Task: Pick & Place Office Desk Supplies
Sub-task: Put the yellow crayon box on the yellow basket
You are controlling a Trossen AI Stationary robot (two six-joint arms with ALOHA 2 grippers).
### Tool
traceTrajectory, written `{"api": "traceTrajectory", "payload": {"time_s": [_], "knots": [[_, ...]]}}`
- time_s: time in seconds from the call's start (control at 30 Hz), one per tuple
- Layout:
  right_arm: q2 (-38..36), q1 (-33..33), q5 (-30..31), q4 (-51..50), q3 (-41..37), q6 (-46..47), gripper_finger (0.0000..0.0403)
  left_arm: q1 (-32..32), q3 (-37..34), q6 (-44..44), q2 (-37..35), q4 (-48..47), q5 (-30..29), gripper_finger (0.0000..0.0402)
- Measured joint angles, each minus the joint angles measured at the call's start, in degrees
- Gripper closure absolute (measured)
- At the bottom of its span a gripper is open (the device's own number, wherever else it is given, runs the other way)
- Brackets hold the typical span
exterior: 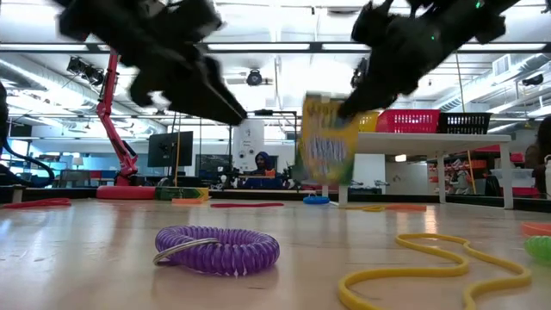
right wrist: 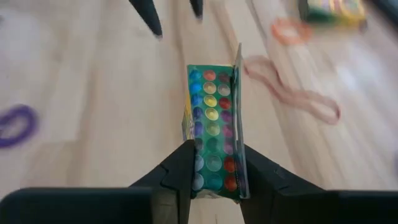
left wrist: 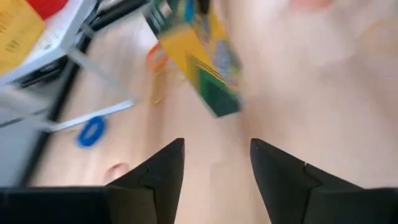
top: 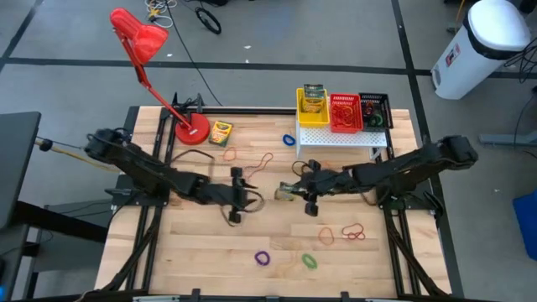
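Observation:
My right gripper (top: 302, 191) is mid-table, shut on a yellow-green crayon box (exterior: 327, 142) that hangs clear of the wood. The box's open end shows rows of crayon tips (right wrist: 212, 118). My left gripper (top: 237, 195) is open, just left of that box and pointing at it; the box (left wrist: 199, 56) shows ahead of its fingers (left wrist: 163, 171). A second crayon box (top: 221, 132) lies flat beside the lamp base. A third (top: 313, 99) stands in the yellow basket (top: 300, 113), next to the red basket (top: 345, 112) and the black basket (top: 375, 109). Rubber bands lie scattered on the table. My right gripper pinches the crayon box between its two fingers (right wrist: 180, 168), one on each broad face, at the open end (right wrist: 214, 177). The fingers come in angled down from the table's right. The box is lifted clear of the table, roughly upright and slightly tilted.
The baskets stand on a white riser (top: 336, 138) at the far right. A red desk lamp has its base (top: 191, 130) at the far left. Loose bands include a purple coil (top: 264, 258), a green one (top: 310, 261), red-orange ones (top: 352, 231), and a blue one (top: 289, 139).

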Motion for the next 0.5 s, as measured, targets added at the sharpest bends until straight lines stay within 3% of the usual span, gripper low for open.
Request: {"api": "traceTrajectory", "payload": {"time_s": [0.13,0.3,0.5], "knots": [[-8.9,-2.5,-0.6,-8.5,2.0,-5.0,0.0298,0.4,-13.5,-3.8,-5.7,21.8,8.8,0.0215],[-14.4,-10.0,1.6,-28.2,15.1,-12.7,0.0298,2.0,-25.5,-8.1,-6.4,46.8,16.3,0.0229],[-13.3,-23.2,1.3,-40.1,31.8,-29.1,0.0298,3.3,-30.1,-10.8,-6.1,54.5,16.8,0.0236]]}}
